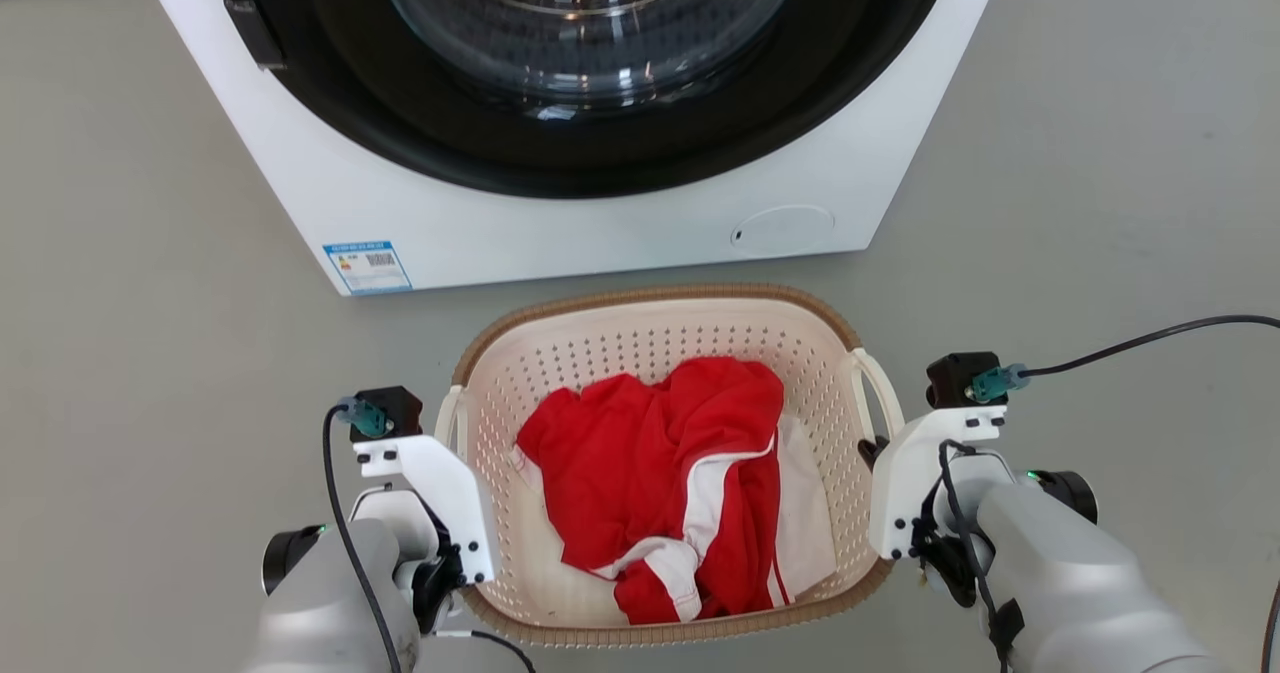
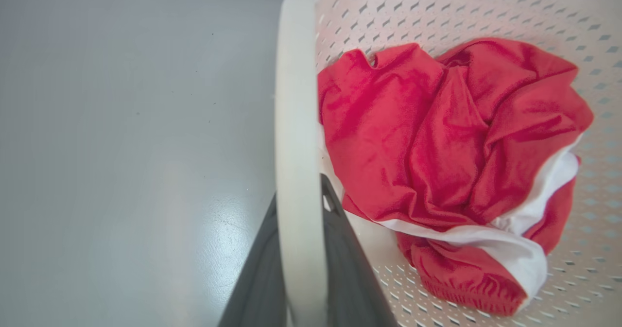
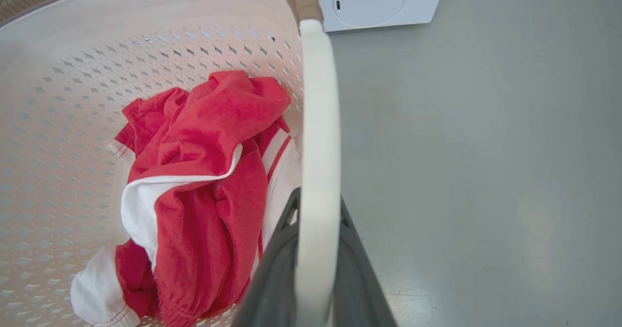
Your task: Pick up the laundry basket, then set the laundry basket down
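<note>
The laundry basket [image 1: 650,343], cream-white and perforated with a brown woven-look rim, sits between my two arms in front of the washing machine. Red and white clothes [image 1: 660,473] lie inside it. My left gripper [image 2: 300,249] is shut on the basket's left loop handle [image 2: 296,123], its dark fingers on either side of the white band. My right gripper [image 3: 316,264] is shut on the right loop handle [image 3: 318,123] in the same way. In the head view the white wrist brackets stand beside both handles, and only the left fingertips are hidden.
A white front-loading washing machine [image 1: 560,213] with a dark round door stands just beyond the basket. Grey floor [image 1: 130,253] spreads to the left and right. A black cable [image 1: 1150,338] runs from my right wrist off to the right.
</note>
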